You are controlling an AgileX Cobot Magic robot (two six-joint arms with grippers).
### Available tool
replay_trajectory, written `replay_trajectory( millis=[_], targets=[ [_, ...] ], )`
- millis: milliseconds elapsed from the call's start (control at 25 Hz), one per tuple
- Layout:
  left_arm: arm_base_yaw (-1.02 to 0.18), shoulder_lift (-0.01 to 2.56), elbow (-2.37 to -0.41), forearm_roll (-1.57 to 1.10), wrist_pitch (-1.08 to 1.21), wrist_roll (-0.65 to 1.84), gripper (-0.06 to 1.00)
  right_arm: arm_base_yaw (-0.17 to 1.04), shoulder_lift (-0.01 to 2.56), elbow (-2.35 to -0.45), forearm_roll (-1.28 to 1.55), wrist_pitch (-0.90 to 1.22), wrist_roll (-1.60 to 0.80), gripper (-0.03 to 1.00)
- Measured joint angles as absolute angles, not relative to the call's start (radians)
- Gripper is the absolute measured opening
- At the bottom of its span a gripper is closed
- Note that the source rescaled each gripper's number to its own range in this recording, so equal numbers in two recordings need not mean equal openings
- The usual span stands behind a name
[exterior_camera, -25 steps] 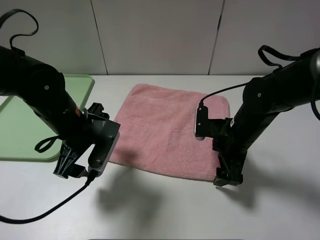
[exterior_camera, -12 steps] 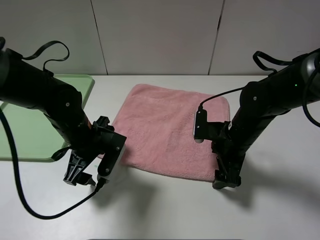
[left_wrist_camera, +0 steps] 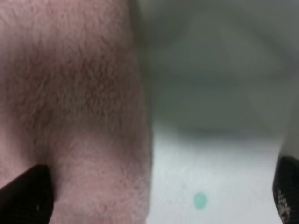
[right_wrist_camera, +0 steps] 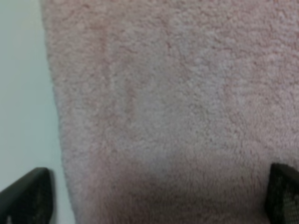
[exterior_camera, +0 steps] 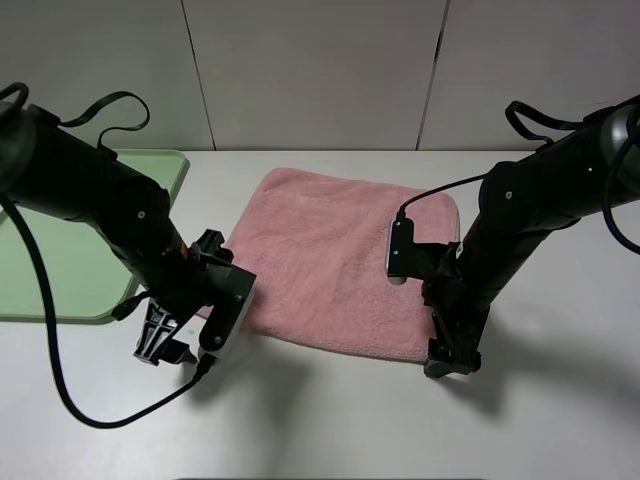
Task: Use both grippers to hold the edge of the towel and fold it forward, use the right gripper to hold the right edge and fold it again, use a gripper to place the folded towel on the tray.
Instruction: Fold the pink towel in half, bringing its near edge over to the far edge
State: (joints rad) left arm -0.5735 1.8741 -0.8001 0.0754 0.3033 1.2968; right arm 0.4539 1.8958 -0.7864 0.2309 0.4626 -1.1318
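Left claw (exterior_camera: pixel 168 350) spread over towel (exterior_camera: pixel 330 260) edge, right claw (exterior_camera: pixel 450 362) likewise

Both arms are thick round tubes in matt black. The left arm (exterior_camera: pixel 95 195) carries near its wrist a boxy black camera block (exterior_camera: pixel 222 305) with a pale edge. A thin black cable (exterior_camera: pixel 100 425) leaves this block toward 7 o'clock. A black strap loop (exterior_camera: pixel 100 105) sits on its upper part. The right arm (exterior_camera: pixel 545 190) has a silver-faced block (exterior_camera: pixel 398 250), a short cable (exterior_camera: pixel 440 188) and a second loop (exterior_camera: pixel 530 112). The left pincer (exterior_camera: pixel 160 345) and the right pincer (exterior_camera: pixel 450 360) have black fingers (right_wrist_camera: pixel 282 193) with a finely dotted surface.
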Motion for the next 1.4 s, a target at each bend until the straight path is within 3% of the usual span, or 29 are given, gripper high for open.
replay_trajectory(
  millis=[360,480,800,1000,1120,1320,1400],
  targets=[
    [-0.559,1.906,-0.830,0.115,0.325,1.296,0.94,0.454,1.897,-0.786,0.239,0.464,-1.133,1.00],
    [-0.559,1.914,-0.834,0.115,0.333,1.295,0.89,0.454,1.897,-0.786,0.245,0.464,-1.133,1.00],
    [-0.559,1.920,-0.834,0.116,0.293,1.297,0.44,0.451,1.898,-0.787,0.249,0.463,-1.133,0.98],
    [-0.559,1.926,-0.834,0.119,0.241,1.299,0.16,0.451,1.900,-0.790,0.243,0.425,-1.136,0.70],
    [-0.559,1.929,-0.834,0.120,0.226,1.299,0.04,0.451,1.903,-0.794,0.254,0.409,-1.148,0.45],
    [-0.559,1.931,-0.834,0.120,0.223,1.299,0.00,0.451,1.904,-0.796,0.261,0.389,-1.150,0.08],
    [-0.559,1.931,-0.834,0.120,0.220,1.299,0.00,0.451,1.904,-0.796,0.264,0.389,-1.150,0.00]
  ],
)
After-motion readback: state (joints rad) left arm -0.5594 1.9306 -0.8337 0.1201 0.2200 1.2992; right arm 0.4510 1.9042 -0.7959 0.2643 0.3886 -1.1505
